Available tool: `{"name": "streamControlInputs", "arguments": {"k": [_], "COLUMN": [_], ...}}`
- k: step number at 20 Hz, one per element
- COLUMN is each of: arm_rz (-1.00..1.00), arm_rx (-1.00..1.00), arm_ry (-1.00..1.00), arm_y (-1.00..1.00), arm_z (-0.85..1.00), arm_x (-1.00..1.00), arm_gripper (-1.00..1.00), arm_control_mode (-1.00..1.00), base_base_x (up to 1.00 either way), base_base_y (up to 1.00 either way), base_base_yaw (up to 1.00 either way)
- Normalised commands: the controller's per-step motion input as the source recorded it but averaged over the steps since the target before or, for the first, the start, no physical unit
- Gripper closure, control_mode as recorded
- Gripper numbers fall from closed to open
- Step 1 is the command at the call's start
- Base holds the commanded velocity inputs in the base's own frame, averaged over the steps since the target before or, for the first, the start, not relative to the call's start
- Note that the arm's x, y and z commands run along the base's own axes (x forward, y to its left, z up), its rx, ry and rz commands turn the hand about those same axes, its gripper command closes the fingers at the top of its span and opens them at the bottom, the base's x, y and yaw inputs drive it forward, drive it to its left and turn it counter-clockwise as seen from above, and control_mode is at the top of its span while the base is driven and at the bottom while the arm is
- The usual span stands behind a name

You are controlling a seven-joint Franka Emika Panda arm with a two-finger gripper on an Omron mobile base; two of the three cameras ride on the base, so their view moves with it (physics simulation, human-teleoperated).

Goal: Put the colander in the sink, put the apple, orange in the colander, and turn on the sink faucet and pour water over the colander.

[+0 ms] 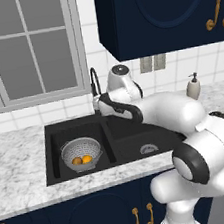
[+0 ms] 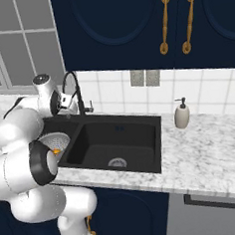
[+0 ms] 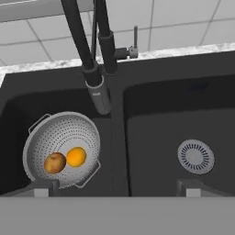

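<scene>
Matt black, the sink [image 3: 151, 137] has two basins, and the colander [image 3: 62, 149] sits in the left one at about 8 o'clock in the hand view. Inside it the apple [image 3: 54, 163] and the orange [image 3: 76, 157] lie side by side, just touching, the apple to the left. The tap [image 3: 98, 69] rises at 12 o'clock, on the divider between the basins, its spray head pointing down toward the colander's upper right rim. No stream of water shows, so my guess is the tap is the step left. Its small side lever [image 3: 134, 43] sticks up at roughly 1 o'clock, to the right of the tap's stem and well above the gripper [image 3: 114, 188]. The fingertips [image 3: 42, 187] stand wide apart with nothing between them, so the claw is open. The reach would go up and away toward that lever
</scene>
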Motion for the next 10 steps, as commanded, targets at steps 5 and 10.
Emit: {"name": "streamControlInputs", "arguments": {"k": [5,10], "arm_rz": [0.2,0.01], "arm_rx": [0.06,-0.01], "arm_ry": [0.0,0.03], "arm_y": [-0.02,0.07], "arm_z": [0.0,0.0], "arm_x": [0.55,0.52], "arm_gripper": [-1.0,-1.0], "arm_control_mode": [-1.0,-1.0], "base_base_x": [0.0,0.0], "base_base_y": [0.0,0.0], "base_base_yaw": [0.0,0.0]}}
